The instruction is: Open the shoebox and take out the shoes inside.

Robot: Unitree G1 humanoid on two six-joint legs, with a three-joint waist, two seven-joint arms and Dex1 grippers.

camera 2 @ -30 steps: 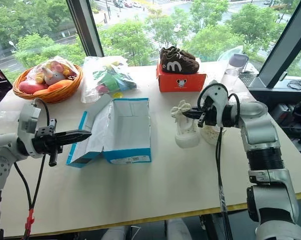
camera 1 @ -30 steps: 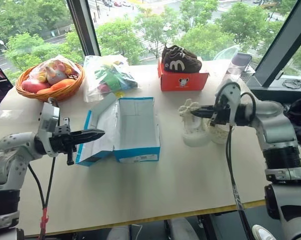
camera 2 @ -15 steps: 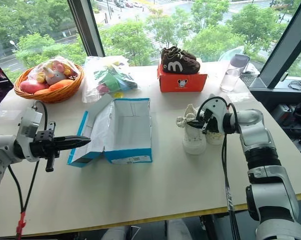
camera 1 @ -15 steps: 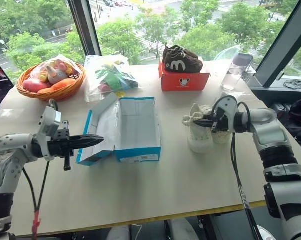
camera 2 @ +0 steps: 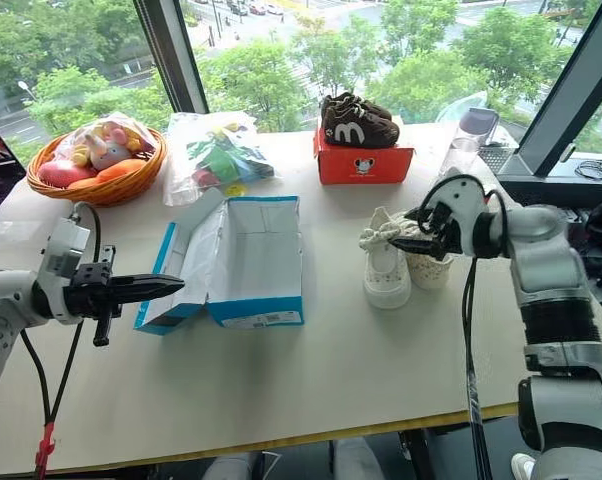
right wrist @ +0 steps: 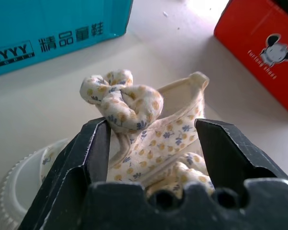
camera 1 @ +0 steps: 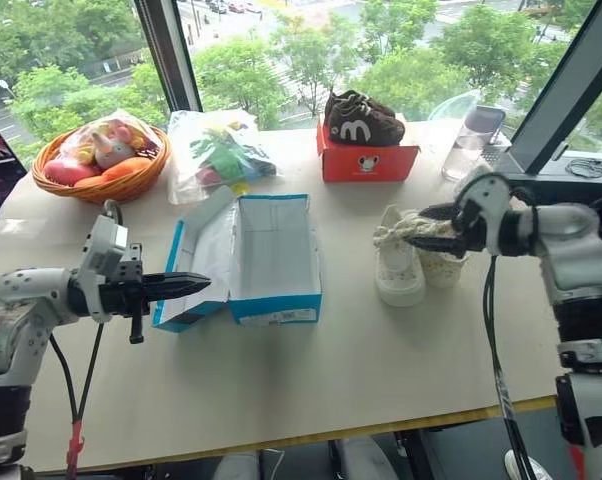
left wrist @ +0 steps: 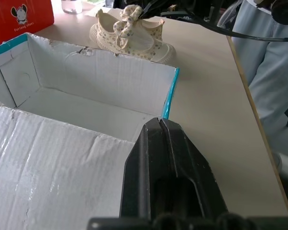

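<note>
box: open bright blue cardboard shoebox (camera 1: pixel 271 258) mid-table | shoes: pair of cream-white children's shoes (camera 1: pixel 413 258) right of it, near right edge | rear: wicker basket (camera 1: pixel 101 160) at back-left corner; red-orange box (camera 1: pixel 366 160) along back edge, dark brown shoes (camera 1: pixel 361 117) on it

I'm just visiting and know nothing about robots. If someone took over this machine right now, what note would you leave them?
Left claw: shut, empty, hovering level at the near left edge of the shoebox.
Right claw: open, fingers on either side of the ruffled trim of one shoe, no grip on it.
Shoebox: lid open, white inside empty, in the middle of the table.
Shoes: both out of the box, side by side on the table to its right.
Done: box opened, shoes taken out.
Left: probably just back the right claw clear of the trim and pull both arms away.
</note>
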